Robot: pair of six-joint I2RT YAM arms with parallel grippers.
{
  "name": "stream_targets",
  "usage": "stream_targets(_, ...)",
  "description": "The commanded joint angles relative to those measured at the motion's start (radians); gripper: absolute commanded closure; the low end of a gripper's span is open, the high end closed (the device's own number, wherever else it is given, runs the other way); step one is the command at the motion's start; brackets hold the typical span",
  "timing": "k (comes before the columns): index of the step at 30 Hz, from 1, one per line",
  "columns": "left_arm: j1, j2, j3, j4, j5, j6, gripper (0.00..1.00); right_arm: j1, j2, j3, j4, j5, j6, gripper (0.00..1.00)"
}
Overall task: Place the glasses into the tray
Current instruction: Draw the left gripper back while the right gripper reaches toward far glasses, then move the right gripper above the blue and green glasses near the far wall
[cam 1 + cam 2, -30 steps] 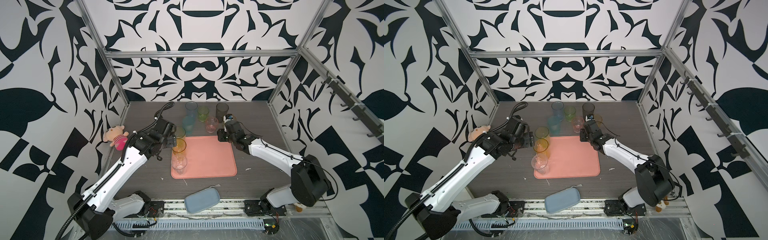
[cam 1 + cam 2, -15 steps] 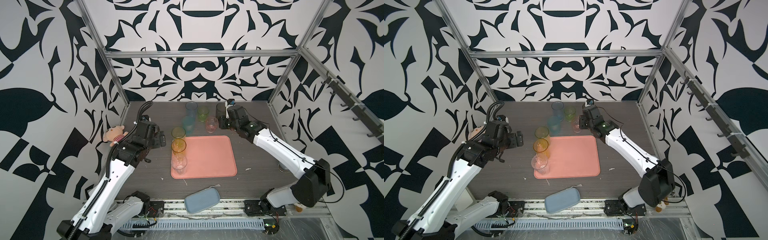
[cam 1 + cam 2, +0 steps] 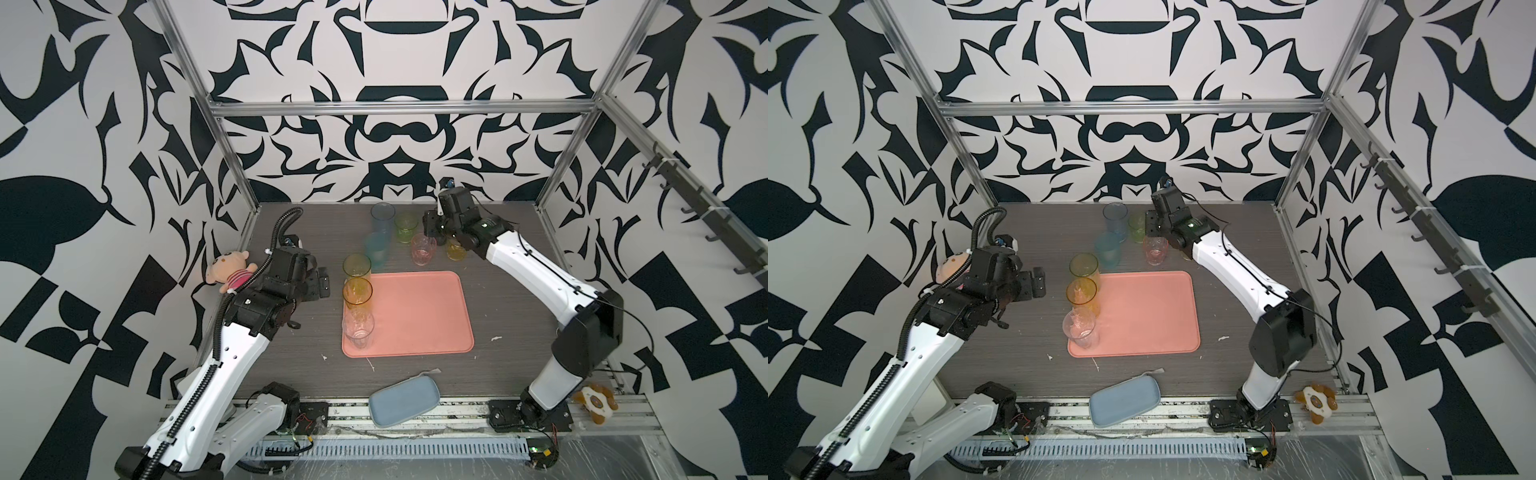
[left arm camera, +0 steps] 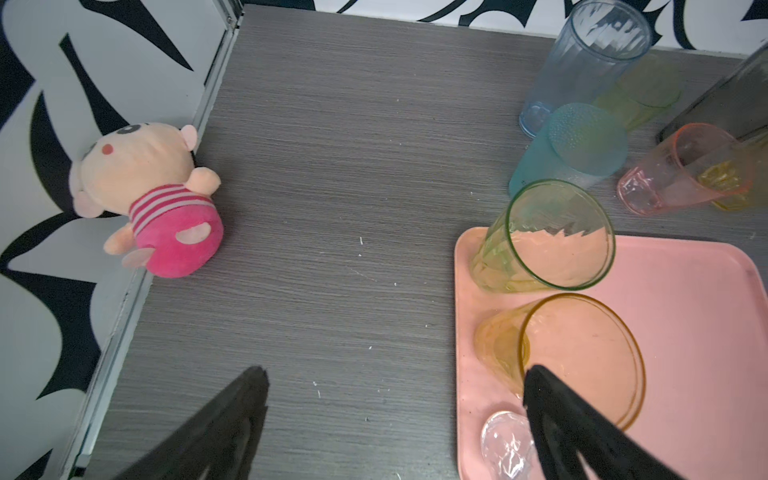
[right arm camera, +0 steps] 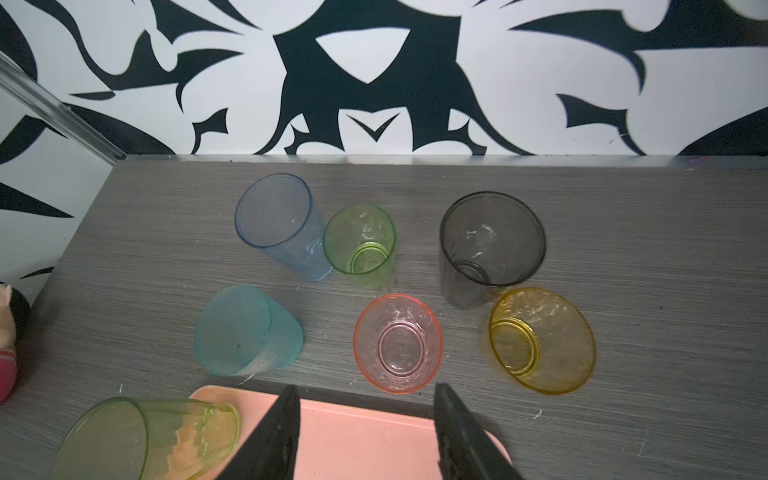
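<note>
On tray [image 3: 419, 316]: three glasses [image 3: 357, 291]; behind tray, six. Left gripper [image 4: 397, 374] agape, empty, withdrawn from tray; right gripper [image 5: 366, 388] parted, empty, now behind tray.

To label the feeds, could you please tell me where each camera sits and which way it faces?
Top views: high in front, looking down and back at the tray, left arm and right arm.
Left wrist: on the left arm, looking past the open left gripper at the tray corner and plush toy.
Right wrist: on the right arm, facing the back wall over the smoke-grey glass; right gripper in front.
Shared: both wrist views show the teal glass.
</note>
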Motion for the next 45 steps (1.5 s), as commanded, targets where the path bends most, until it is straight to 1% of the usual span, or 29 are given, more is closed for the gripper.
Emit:
stream_targets(1,0.005,-0.019,-0.024,0.036,0.071,0.018,0.00,-0.001,0.054,0.118,-0.037,-0.043,0.013,0.45)
stream_targets(9,0.006,-0.043,-0.031,0.042,0.085,0.025,0.01,0.000,0.268,0.392,-0.134,-0.092,0.041,0.45)
stream_targets(16,0.005,-0.088,-0.048,0.066,0.106,0.019,0.01,0.000,0.398,0.563,-0.185,-0.109,0.054,0.45)
stream_targets(18,0.005,-0.091,-0.051,0.067,0.112,0.018,0.01,-0.001,0.415,0.573,-0.169,-0.102,0.072,0.45)
stream_targets(21,0.005,-0.088,-0.051,0.067,0.114,0.018,0.01,-0.001,0.437,0.576,-0.122,-0.128,0.085,0.45)
stream_targets(25,0.005,-0.087,-0.048,0.065,0.115,0.016,0.00,-0.001,0.478,0.619,-0.110,-0.128,0.101,0.45)
stream_targets(28,0.005,-0.096,-0.052,0.070,0.115,0.015,0.00,0.000,0.511,0.657,-0.110,-0.129,0.112,0.45)
stream_targets(34,0.005,-0.108,-0.059,0.076,0.103,0.015,0.01,0.006,0.566,0.737,-0.120,-0.088,0.115,0.46)
stream_targets(39,0.004,-0.117,-0.063,0.080,0.100,0.017,0.00,0.005,0.637,0.842,-0.155,-0.058,0.130,0.47)
stream_targets(45,0.005,-0.125,-0.071,0.087,0.097,0.023,0.00,0.005,0.696,0.916,-0.178,-0.058,0.156,0.49)
